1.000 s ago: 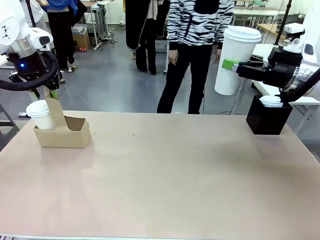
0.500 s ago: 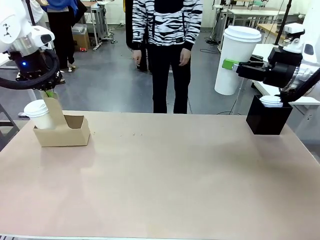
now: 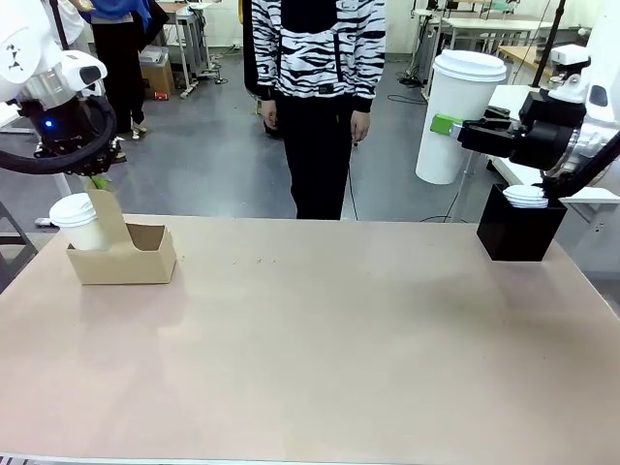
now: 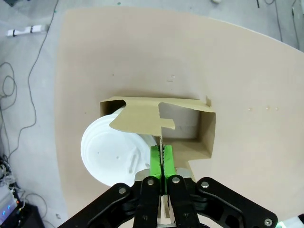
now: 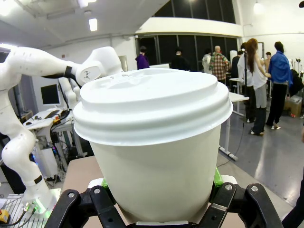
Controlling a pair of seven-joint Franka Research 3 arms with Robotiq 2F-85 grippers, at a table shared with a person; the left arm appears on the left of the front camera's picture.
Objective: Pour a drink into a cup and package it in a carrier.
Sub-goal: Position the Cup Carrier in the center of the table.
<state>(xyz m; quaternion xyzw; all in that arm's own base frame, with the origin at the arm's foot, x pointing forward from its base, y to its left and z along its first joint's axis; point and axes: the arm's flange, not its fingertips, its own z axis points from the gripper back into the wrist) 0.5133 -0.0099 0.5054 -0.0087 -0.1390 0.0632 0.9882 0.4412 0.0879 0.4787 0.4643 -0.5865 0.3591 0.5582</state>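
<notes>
The brown cardboard carrier [image 3: 136, 260] stands at the table's far left. A lidded white cup [image 3: 76, 221] sits in its left slot, and the other slot is empty. My left gripper [image 3: 97, 182] hangs right over it, shut on the tall central handle. From above, the green pads [image 4: 156, 161] pinch the handle's edge [image 4: 142, 121] beside the cup's lid [image 4: 111, 152]. My right gripper [image 3: 450, 122] is held high at the right, shut on a large lidded white cup [image 3: 465, 107] that stays upright [image 5: 156, 142]. The drink is out of view.
A black box [image 3: 518, 237] holding a stack of white lids [image 3: 528, 197] stands at the table's far right. A person in a striped top [image 3: 315, 48] stands at the far edge, hands down. The tabletop [image 3: 320, 339] between carrier and box is bare.
My left gripper's fingers have closed onto the carrier's handle. The person has stepped to picture left along the far edge. The right arm and its cup have not moved.
</notes>
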